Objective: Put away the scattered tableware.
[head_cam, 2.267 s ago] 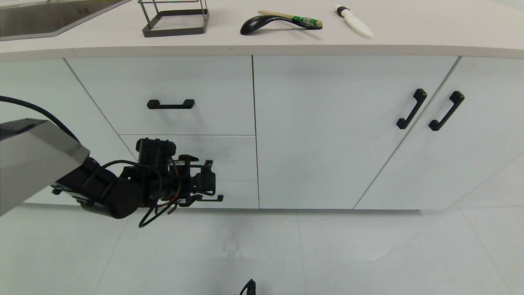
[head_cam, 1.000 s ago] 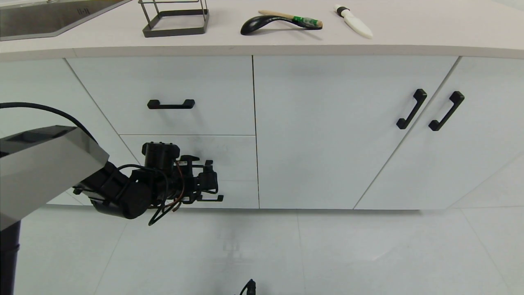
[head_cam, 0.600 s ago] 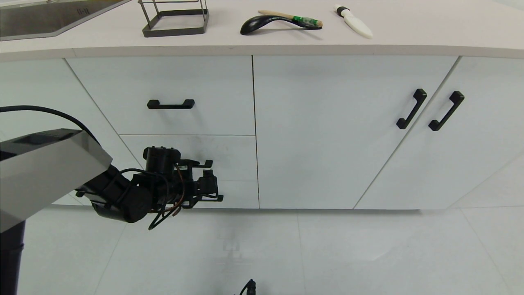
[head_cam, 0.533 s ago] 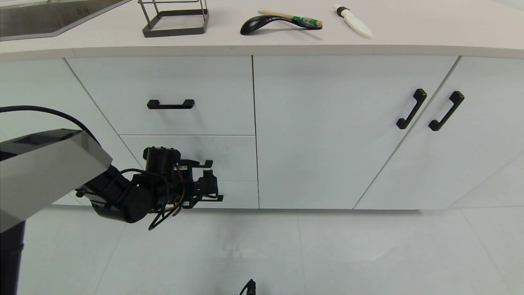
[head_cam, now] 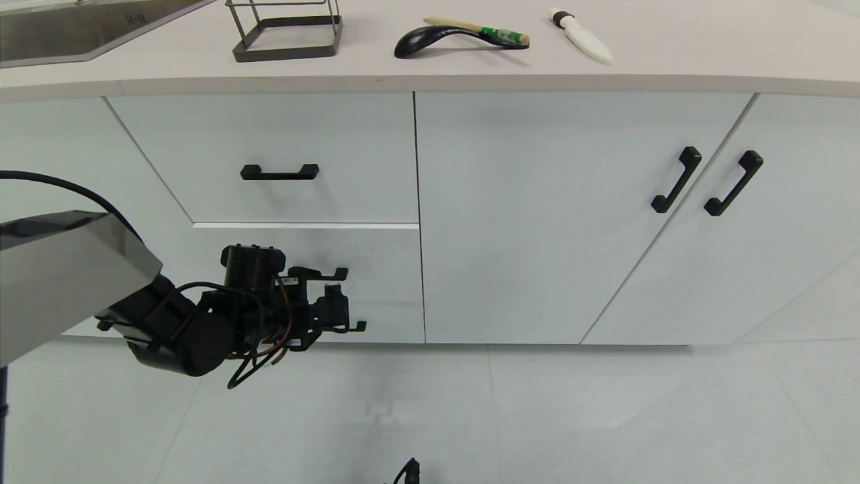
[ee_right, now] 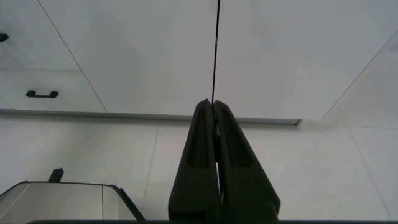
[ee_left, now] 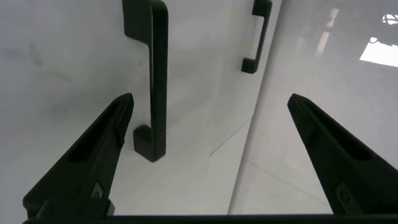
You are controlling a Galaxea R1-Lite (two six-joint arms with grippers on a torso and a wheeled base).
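While the left gripper (head_cam: pixel 349 300) hangs low at eight o'clock in the head view, its jaws are spread wide and grip nothing. Over on the left wrist view, the lower drawer's black handle (ee_left: pixel 153 81) stands between the fingers (ee_left: pixel 87 162), closer to one and touching neither. Up at twelve o'clock the tableware lies on the countertop (head_cam: pixel 672 47). There's a black spoon (head_cam: pixel 416 40) and a wooden-handled utensil (head_cam: pixel 470 27) just behind it, their handles meeting. A white knife (head_cam: pixel 584 37) lies toward one o'clock, apart from both. A dark wire rack (head_cam: pixel 287 51) sits at eleven o'clock, with the sink (head_cam: pixel 60 30) at ten. As for the right gripper (ee_right: pixel 214 104), its jaws are pressed together with nothing between them, facing the cabinet doors (ee_right: pixel 280 56).
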